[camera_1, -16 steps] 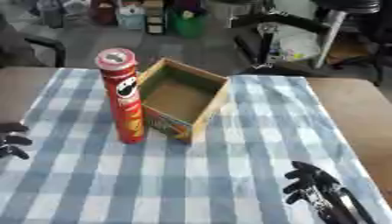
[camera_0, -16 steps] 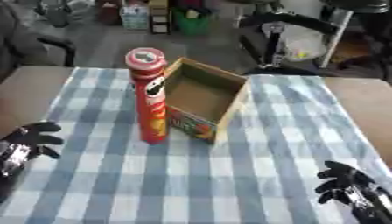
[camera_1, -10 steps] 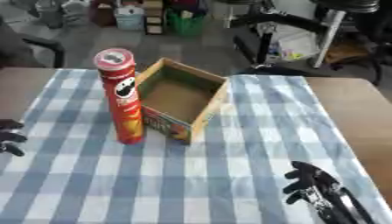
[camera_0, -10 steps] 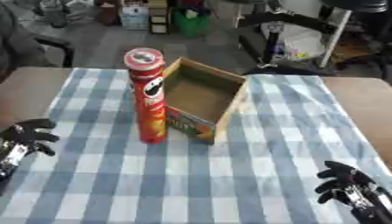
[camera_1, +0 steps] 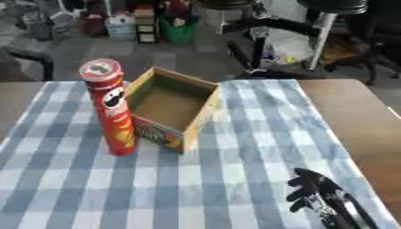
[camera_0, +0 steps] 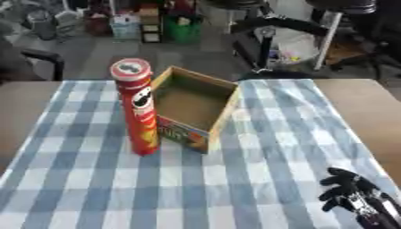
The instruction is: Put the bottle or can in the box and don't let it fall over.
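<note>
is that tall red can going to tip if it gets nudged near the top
Probably: the red can stands upright, tall and narrow on a small base. Its round body would likely roll once down. The box beside it might catch a fall to that side.

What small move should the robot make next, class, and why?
Probably reach the left hand up and over toward the can. The can stands upright on the cloth beside the open box, not in it, and nothing holds it; the right hand rests open at the lower right, and no left hand shows.
</note>
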`<state>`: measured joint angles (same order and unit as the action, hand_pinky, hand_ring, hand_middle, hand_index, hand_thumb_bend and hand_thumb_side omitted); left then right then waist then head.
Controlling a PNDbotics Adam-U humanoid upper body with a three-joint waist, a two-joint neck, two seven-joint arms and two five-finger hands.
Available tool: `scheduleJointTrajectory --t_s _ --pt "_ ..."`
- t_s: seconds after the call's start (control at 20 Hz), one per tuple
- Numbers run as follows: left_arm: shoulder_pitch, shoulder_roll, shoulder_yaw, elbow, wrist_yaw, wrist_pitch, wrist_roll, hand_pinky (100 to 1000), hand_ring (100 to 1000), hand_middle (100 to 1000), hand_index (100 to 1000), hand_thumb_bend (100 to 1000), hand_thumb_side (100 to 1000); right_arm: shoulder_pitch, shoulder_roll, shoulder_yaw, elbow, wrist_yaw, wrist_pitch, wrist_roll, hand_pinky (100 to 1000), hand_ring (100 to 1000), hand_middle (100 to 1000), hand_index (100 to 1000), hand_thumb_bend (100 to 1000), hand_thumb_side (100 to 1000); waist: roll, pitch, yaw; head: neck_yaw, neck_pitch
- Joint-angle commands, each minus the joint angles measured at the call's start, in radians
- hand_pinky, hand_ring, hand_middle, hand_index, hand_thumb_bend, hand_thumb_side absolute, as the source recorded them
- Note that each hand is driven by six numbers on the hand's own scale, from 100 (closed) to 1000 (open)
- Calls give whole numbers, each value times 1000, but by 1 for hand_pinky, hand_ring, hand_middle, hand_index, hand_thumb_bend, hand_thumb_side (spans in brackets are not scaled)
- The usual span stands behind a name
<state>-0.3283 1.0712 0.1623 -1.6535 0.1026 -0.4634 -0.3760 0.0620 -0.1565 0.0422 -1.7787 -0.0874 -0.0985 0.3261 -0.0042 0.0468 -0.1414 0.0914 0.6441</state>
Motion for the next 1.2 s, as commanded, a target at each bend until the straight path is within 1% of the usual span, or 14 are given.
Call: scheduleJointTrajectory --t_s 0.05,0.2,0.25,0.3,0.35,0.45,0.55,0.65,0.75,1.0,1.2 --pt "-133 101 -96 109 -74 -92 -72 795 809 845 929 321 600 -10 -24 5 -12 3 -1 7 497 585 655 829 100 602 6 -15 -9 8 -11" --pt "-307 53 -194 211 -158 -163 -185 837 829 865 944 398 609 -10 -31 11 -12 1 -2 13 496 585 655 829 100 602 11 -20 -22 12 -7" --pt "-362 28 -223 246 -189 -182 -229 843 832 869 946 409 613 -11 -33 12 -12 0 -2 14 496 585 655 830 100 602 12 -20 -25 11 -9" --pt "-415 -1 -249 280 -221 -199 -273 863 841 877 950 442 616 -11 -35 12 -13 -1 -2 15 497 585 655 830 100 603 13 -21 -28 9 -10" --pt "-466 -34 -273 315 -253 -216 -316 863 842 877 950 444 617 -11 -36 13 -13 -2 -1 16 497 585 655 830 100 603 14 -22 -30 7 -11" --pt "-548 -104 -309 379 -300 -250 -390 867 845 881 950 463 627 -11 -36 17 -12 -4 0 20 496 585 656 830 100 604 14 -23 -33 6 -13" --pt "-615 -169 -330 442 -342 -276 -453 868 849 884 952 483 643 -13 -36 22 -10 -5 0 26 496 585 656 830 100 605 13 -23 -37 10 -14" --pt "-656 -220 -340 492 -377 -296 -494 865 855 886 953 504 661 -16 -35 24 -10 -8 0 30 497 585 656 830 100 605 12 -24 -42 16 -12" --pt "-678 -257 -352 528 -413 -310 -521 856 860 886 954 524 681 -18 -35 24 -9 -12 0 30 497 586 656 830 100 606 11 -24 -47 20 -11" --pt "-696 -314 -393 588 -536 -345 -531 816 858 879 950 563 698 -22 -35 25 -9 -18 1 32 497 586 656 830 100 608 9 -24 -55 28 -4" --pt "-701 -353 -407 631 -617 -373 -531 803 849 871 946 575 702 -23 -34 28 -7 -18 1 36 497 586 656 830 100 609 7 -23 -58 28 -5"
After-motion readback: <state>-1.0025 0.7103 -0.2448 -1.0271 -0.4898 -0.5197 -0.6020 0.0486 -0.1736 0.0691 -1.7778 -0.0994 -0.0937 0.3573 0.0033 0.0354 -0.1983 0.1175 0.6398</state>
